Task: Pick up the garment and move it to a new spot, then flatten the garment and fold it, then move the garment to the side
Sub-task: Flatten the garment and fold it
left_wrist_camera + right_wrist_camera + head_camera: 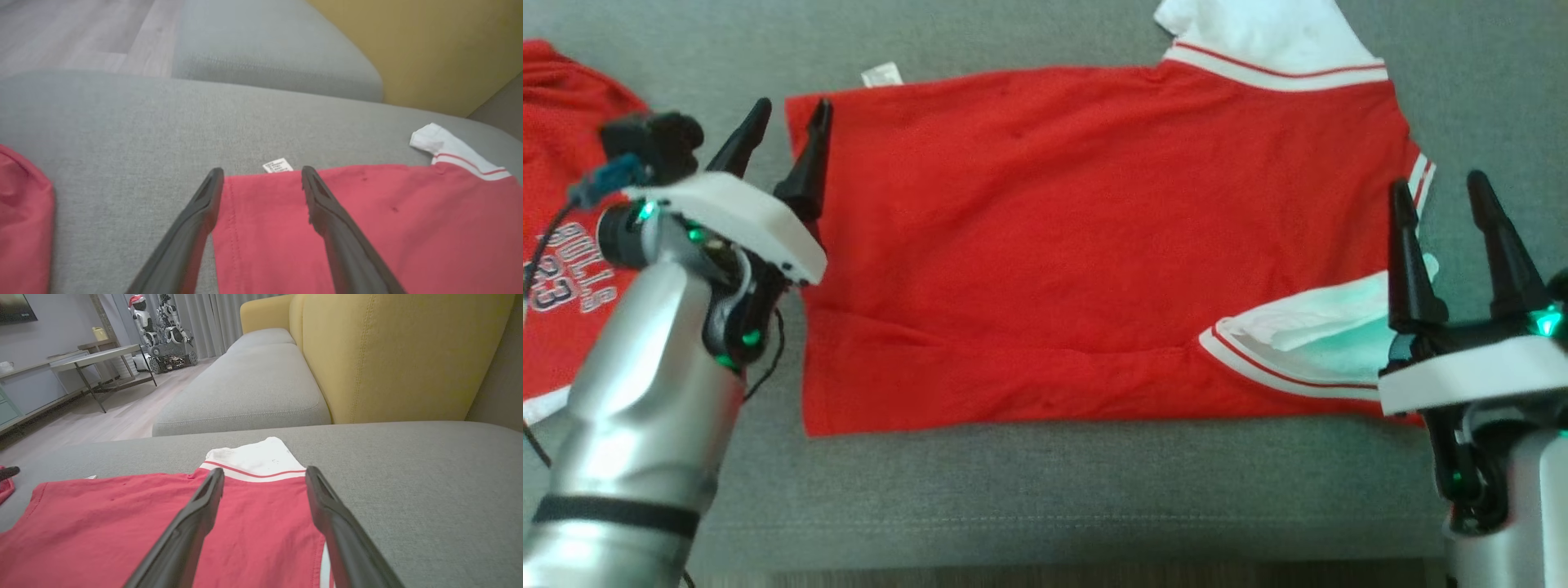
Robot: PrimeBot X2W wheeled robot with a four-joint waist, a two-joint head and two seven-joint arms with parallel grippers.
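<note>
The garment (pixel 1054 245) is a red shirt with white, red-striped sleeves, lying flat on the grey cushion (pixel 1054 490). A small white label (pixel 882 75) sticks out at its far left corner. My left gripper (pixel 786 122) is open above that left edge, its fingers straddling the hem (pixel 233 212) with nothing between them. Open too, my right gripper (pixel 1437 196) hovers over the shirt's right edge beside the folded white sleeve (pixel 1323 327). In the right wrist view the fingers (pixel 192 522) frame the red cloth (pixel 261 522) and the white sleeve (pixel 253 457).
Another red garment with white lettering (pixel 564 269) lies at the left edge of the cushion. A second grey seat (pixel 245 388) and yellow backrest (pixel 388 355) stand beyond. A table (pixel 98 355) and another robot (pixel 163 322) stand across the wooden floor (pixel 122 408).
</note>
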